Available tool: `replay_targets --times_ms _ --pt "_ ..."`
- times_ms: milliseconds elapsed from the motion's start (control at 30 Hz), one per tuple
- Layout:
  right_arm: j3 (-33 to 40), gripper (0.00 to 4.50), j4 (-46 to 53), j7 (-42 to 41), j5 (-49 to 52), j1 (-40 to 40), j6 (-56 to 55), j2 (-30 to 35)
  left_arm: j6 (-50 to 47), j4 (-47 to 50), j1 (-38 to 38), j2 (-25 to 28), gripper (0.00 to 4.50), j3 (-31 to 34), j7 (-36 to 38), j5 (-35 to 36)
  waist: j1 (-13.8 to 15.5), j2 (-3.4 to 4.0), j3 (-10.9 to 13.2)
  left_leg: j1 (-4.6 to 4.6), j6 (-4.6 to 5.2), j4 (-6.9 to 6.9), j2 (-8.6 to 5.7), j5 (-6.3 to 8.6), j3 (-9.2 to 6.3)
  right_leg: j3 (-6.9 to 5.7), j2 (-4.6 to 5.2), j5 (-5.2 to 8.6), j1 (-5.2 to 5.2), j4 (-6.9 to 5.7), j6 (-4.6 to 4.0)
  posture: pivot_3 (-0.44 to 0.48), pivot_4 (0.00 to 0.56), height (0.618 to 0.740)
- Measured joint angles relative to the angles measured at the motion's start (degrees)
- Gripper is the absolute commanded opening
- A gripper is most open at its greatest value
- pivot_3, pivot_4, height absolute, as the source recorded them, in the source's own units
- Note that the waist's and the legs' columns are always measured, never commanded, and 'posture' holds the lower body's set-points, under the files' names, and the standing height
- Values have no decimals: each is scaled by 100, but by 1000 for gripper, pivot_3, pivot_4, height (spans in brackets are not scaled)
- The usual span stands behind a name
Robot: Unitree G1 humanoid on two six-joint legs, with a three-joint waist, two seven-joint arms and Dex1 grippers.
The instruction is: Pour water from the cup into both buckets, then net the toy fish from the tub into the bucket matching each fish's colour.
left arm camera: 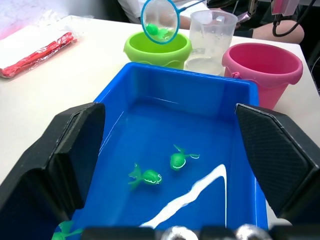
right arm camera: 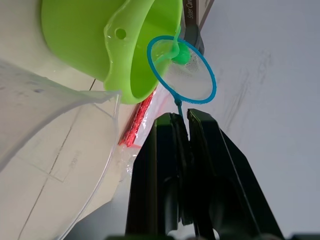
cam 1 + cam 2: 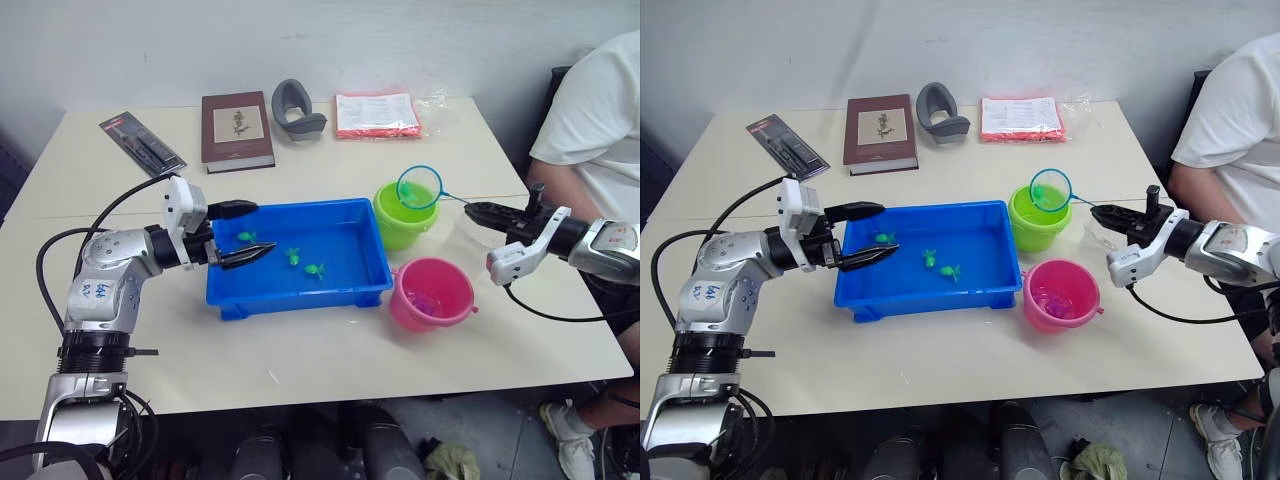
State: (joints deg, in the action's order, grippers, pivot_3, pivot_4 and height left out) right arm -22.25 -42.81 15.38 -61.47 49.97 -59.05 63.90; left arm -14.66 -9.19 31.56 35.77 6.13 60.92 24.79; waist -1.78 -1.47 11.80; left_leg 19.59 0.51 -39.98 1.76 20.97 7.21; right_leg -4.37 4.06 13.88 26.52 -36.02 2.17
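1. The left gripper (image 3: 243, 232) hangs over the left end of the blue tub (image 3: 372, 262), its two fingers spread wide and holding nothing; the lower finger is well above the tub.
2. Three green fish are in the tub: one (image 3: 246, 237) just beside the left gripper and two more (image 3: 293, 256) (image 3: 314, 270) near the middle. I see no pink fish among them, so the tub seems to hold green ones only.
3. Over the green bucket (image 3: 398, 228) sits the round hoop of a small net (image 3: 418, 187), tilted, with a green fish (image 2: 180, 54) lying in its mesh. My guess is this fish is about to be dropped into the bucket.
4. The pink bucket (image 3: 432, 312) stands just in front of the green one, close to the tub's right end. Small pink shapes lie at its bottom, likely pink fish already sorted.
5. The clear cup (image 1: 212, 41) stands upright on the table to the right of the green bucket, some water in its bottom; pouring appears finished.
6. The right gripper (image 3: 478, 211) has its fingers pressed together on the net's thin handle.
7. Left to do, as I judge: release this fish, then net the three green ones.
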Motion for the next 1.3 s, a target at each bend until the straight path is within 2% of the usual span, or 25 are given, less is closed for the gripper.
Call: replay_targets --times_ms 267,500,1300 --pt "-101 0 218 941 -544 173 62 134 17 -11 7 -146 4459 -47 -36 -1 5 0 0 0 -1 1 0 0 1 3 -1 0 -1 1 0 0 150 740" --pt "-540 0 -269 1648 -1127 524 442 112 54 -85 110 -225 4459 -61 -37 -15 1 0 0 -1 -2 1 0 0 3 5 -5 0 -1 2 0 0 150 740" --pt "-1188 0 -831 1524 -1114 944 360 -61 104 -170 145 -220 4459 -52 -112 -25 -7 1 -1 -3 -4 5 3 -1 6 10 -9 0 0 2 0 0 150 740"
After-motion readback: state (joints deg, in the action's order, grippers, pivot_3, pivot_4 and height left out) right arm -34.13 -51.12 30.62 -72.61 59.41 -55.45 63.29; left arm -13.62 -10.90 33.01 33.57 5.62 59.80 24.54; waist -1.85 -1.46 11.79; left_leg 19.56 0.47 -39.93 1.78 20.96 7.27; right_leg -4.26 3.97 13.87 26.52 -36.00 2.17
